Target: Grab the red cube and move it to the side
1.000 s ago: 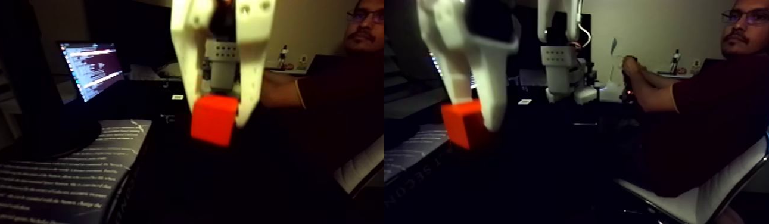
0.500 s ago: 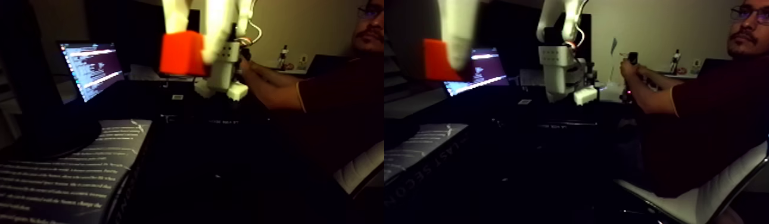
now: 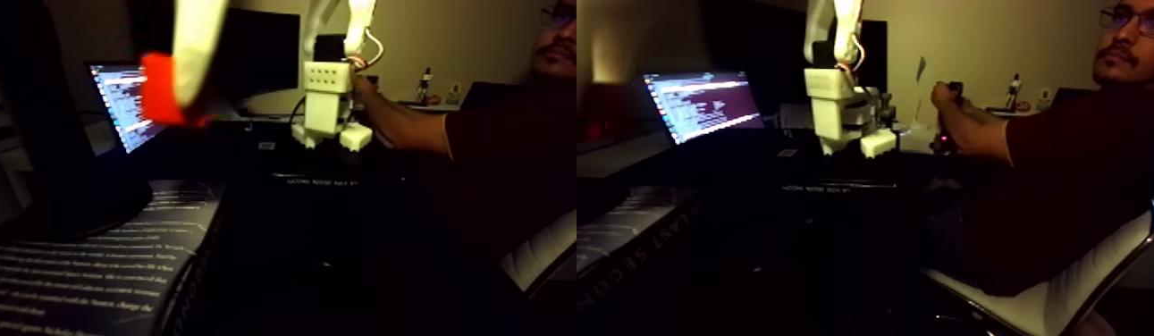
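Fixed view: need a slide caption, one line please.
White pincer carries the red cube aloft past a lit laptop.

1 red cube (image 3: 159, 89), 1 laptop (image 3: 128, 103), 1 person (image 3: 1066, 170)

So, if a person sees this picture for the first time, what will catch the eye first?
Most likely the red cube, bright against the dark room, held up in the air by the white gripper at the upper left of the fixed view's left half. Next comes the lit laptop screen behind it, and the person's hand working a handle on the right.
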